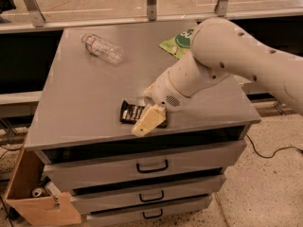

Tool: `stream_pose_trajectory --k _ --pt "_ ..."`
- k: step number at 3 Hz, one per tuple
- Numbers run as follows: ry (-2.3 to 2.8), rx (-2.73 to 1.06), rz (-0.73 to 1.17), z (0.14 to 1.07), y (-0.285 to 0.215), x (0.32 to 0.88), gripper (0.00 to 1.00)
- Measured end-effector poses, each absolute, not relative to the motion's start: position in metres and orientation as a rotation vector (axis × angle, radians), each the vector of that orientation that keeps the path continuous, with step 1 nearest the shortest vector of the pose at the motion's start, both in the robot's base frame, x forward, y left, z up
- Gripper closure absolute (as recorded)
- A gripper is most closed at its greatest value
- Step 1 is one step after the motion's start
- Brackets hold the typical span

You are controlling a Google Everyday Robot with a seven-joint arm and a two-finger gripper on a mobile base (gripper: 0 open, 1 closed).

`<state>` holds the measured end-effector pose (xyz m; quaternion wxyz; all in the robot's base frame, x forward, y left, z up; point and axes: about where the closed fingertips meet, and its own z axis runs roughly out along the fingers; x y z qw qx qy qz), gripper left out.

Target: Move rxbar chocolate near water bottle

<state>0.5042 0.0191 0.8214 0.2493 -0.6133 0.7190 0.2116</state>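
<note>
Gripper (pixel 147 121) over rxbar chocolate (pixel 129 112), cabinet (pixel 80 108) front

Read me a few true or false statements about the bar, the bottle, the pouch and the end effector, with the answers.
1. The bottle lies on its side. True.
2. The rxbar touches the bottle. False: they lie far apart, the rxbar by the front edge.
3. The end effector is at the rxbar. True.
4. The green pouch lies beside the rxbar. False: it lies far back on the cabinet top.
</note>
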Motion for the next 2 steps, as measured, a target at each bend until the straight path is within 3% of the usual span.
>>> stream_pose_trajectory --k 2 --pt "1.922 -1.667 0.559 0.845 0.023 0.508 0.93"
